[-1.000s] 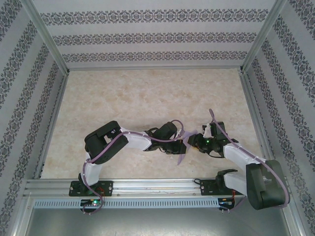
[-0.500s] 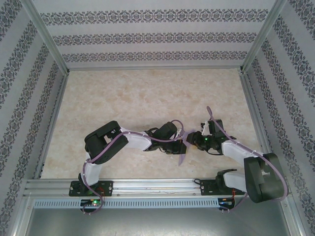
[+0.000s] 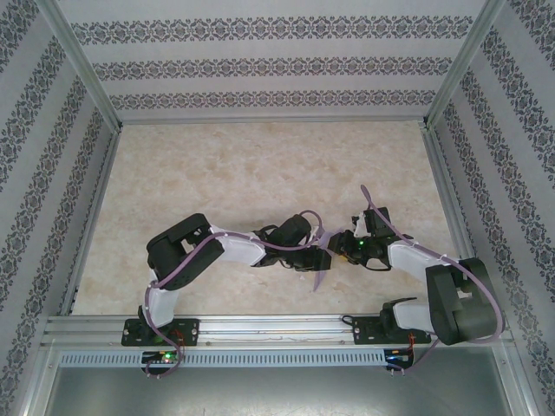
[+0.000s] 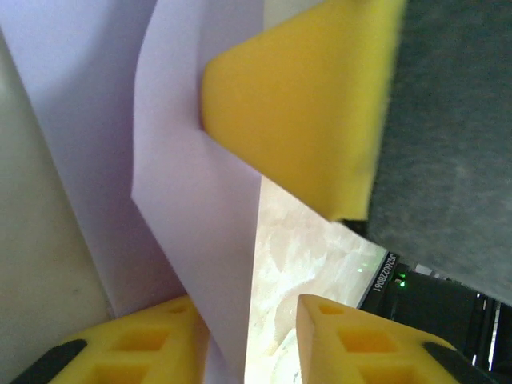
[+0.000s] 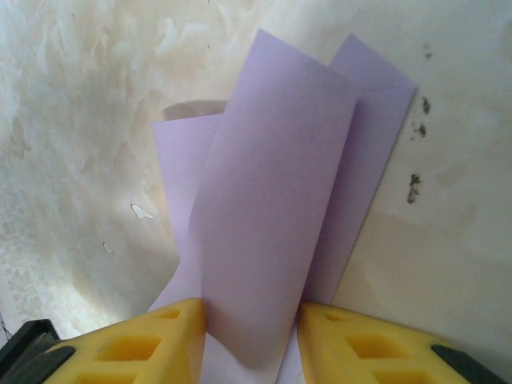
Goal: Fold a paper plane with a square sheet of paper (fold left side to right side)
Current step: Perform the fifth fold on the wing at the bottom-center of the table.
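Left arm [image 3: 227, 247], right arm [image 3: 416, 262]: white link shells, black joint housings, lavender cables [image 3: 178, 273] looped alongside. Bases [image 3: 160, 332] at 6 o'clock: black plates, red wiring. Right wrist: green LED [image 3: 360, 246]. Left gripper [image 4: 244, 304]: yellow moulded fingers [image 4: 368, 344], recessed pockets.

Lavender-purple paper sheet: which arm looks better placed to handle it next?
Probably the right gripper: the lavender-purple paper sheet fills the gap between its fingers; the left gripper has it beside one finger.

Beige marbled table [image 3: 260, 173] w/ folded paper [image 3: 319, 276] nr front-ctr edge
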Available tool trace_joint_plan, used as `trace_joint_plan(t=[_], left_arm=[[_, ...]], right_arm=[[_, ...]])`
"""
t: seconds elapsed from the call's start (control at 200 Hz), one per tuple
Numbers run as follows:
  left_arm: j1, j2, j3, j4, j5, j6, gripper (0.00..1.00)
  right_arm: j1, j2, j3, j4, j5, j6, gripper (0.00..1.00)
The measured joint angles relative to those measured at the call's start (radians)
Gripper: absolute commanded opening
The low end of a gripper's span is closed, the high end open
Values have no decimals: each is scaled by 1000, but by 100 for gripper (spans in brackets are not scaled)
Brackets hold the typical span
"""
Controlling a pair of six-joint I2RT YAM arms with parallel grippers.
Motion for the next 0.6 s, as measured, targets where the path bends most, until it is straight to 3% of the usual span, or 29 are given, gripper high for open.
trace_joint_plan(t=[0.255,0.6], left_arm=[[33,-126,-32,-88,-44,33,45],[102,-218,-37,-172,-71,91,46]], right_arm=[[2,5,5,-9,5,-11,39],[5,18,17,-25,11,-16,39]])
